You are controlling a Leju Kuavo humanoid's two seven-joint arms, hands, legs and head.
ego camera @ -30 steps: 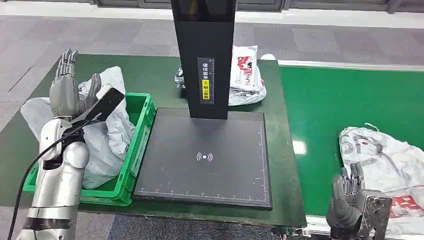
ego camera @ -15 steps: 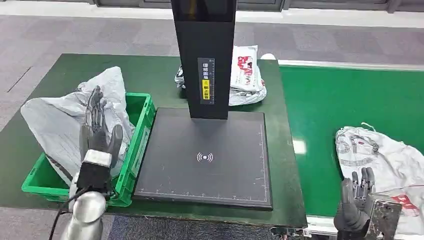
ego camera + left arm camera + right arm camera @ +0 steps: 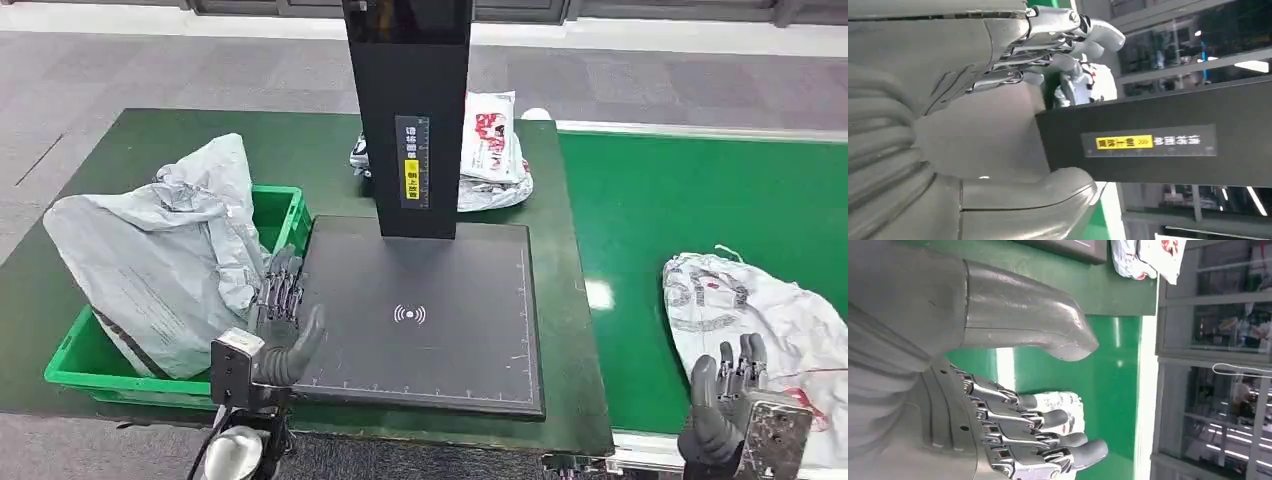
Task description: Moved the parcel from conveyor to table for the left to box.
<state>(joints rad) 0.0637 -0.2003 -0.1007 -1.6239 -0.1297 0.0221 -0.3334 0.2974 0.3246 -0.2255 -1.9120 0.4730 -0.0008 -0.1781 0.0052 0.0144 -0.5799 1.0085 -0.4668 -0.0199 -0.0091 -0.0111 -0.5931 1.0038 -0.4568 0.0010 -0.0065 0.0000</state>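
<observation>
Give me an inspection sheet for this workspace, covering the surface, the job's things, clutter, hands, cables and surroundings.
Surface: dark green table with a black scanner pad and its upright black column; green conveyor to the right.
Job's things: white printed parcel lying on the conveyor; green box on the table's left, holding a large grey bag.
Clutter: white printed bags piled behind the column.
Hands: left hand open, over the pad's near-left corner beside the box; right hand open, at the parcel's near edge, contact unclear.
Cables: black cable along the left arm.
Surroundings: grey floor beyond the table.
</observation>
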